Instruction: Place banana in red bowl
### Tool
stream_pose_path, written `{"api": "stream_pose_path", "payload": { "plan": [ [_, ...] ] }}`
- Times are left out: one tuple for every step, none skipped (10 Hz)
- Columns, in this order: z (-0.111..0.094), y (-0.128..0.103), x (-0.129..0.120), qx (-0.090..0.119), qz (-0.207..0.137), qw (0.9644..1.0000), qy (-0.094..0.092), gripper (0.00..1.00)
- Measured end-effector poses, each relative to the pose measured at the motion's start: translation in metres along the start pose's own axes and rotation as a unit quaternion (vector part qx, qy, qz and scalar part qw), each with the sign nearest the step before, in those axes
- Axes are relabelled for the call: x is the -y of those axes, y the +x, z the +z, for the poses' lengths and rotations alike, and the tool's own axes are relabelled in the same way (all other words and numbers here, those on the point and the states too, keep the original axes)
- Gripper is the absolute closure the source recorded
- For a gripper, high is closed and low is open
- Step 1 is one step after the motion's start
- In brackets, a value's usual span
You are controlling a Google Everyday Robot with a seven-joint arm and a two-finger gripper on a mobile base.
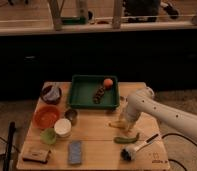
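Pale-yellow banana point(116, 124), small, slightly curved, flat on table point(98, 144) below green tray point(87, 94). Claw point(123, 121) low at banana's right end; open or closed, cannot tell. Red bowl point(46, 116) well apart, left. Between: white cup point(62, 128), metal cup point(71, 116). Near banana: green vegetable point(127, 139), brush point(137, 147).

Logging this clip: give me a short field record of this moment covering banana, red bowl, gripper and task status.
banana: lying on the table, right of centre, in front of the green tray
red bowl: left side of the table, no banana in it
gripper: low over the table, right at the banana
task status: banana not yet in red bowl
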Motion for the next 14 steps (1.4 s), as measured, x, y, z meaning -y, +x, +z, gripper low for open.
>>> {"api": "stream_pose_path", "payload": {
  "plan": [
    [0.001,0.000,-0.001,0.000,0.001,1.0000,-0.003,0.73],
    [0.002,0.000,0.000,0.000,0.002,1.0000,-0.004,0.86],
    [0.003,-0.001,0.001,0.000,0.001,1.0000,-0.005,0.95],
    [0.003,-0.001,0.001,0.000,0.001,1.0000,-0.007,0.99],
    [0.002,-0.002,0.000,0.000,-0.002,1.0000,-0.008,1.00],
    [-0.001,-0.003,0.000,0.002,-0.007,0.9999,-0.009,1.00],
    [-0.005,-0.005,0.001,0.004,-0.012,0.9999,-0.008,1.00],
    [-0.008,-0.006,0.000,0.006,-0.018,0.9998,-0.006,1.00],
    [-0.018,-0.010,0.001,0.010,-0.030,0.9995,-0.002,1.00],
    [-0.024,-0.012,0.001,0.014,-0.039,0.9991,0.000,1.00],
    [-0.036,-0.016,0.000,0.020,-0.054,0.9983,0.005,1.00],
    [-0.045,-0.019,-0.001,0.025,-0.067,0.9974,0.011,1.00],
    [-0.056,-0.024,-0.001,0.032,-0.086,0.9956,0.015,1.00],
    [-0.067,-0.029,0.001,0.037,-0.105,0.9936,0.021,1.00]
  ]
}}
